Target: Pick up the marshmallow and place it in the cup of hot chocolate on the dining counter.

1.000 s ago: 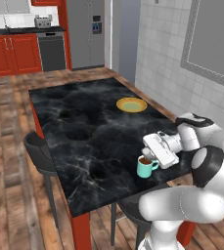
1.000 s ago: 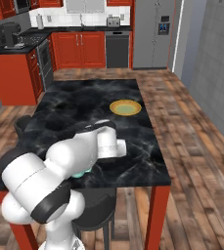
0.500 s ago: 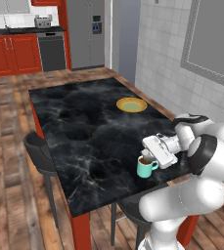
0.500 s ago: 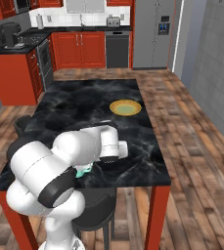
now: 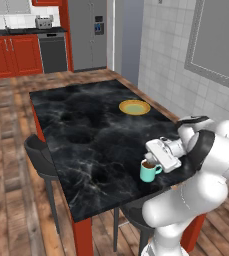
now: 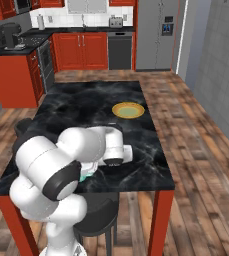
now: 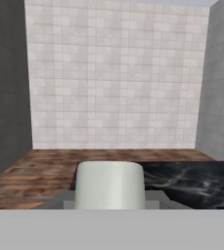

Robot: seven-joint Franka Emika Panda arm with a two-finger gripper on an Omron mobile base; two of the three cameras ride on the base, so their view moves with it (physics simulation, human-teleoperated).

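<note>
The marshmallow (image 7: 109, 184), a white soft cylinder, fills the bottom middle of the hand view, and my gripper (image 7: 109, 196) is shut on it. In the left base view my gripper (image 5: 154, 157) hovers level, just above and to the right of the cup of hot chocolate (image 5: 147, 171), a teal mug with brown liquid. The mug stands near the front right edge of the dining counter (image 5: 86, 120). From the right base view my arm hides most of the mug, leaving a teal sliver (image 6: 88, 173) on the black marble top (image 6: 86, 102).
A flat yellow plate (image 5: 134, 107) (image 6: 128, 110) lies further back on the counter. Dark stools (image 5: 40, 151) (image 6: 100, 216) stand at the counter's left side and front. A tiled wall runs to the right, and red cabinets (image 6: 83, 50) line the back.
The hand with the marshmallow has edged slightly lower and closer to the mug. The elbow has shifted a little. The grip is unchanged.
</note>
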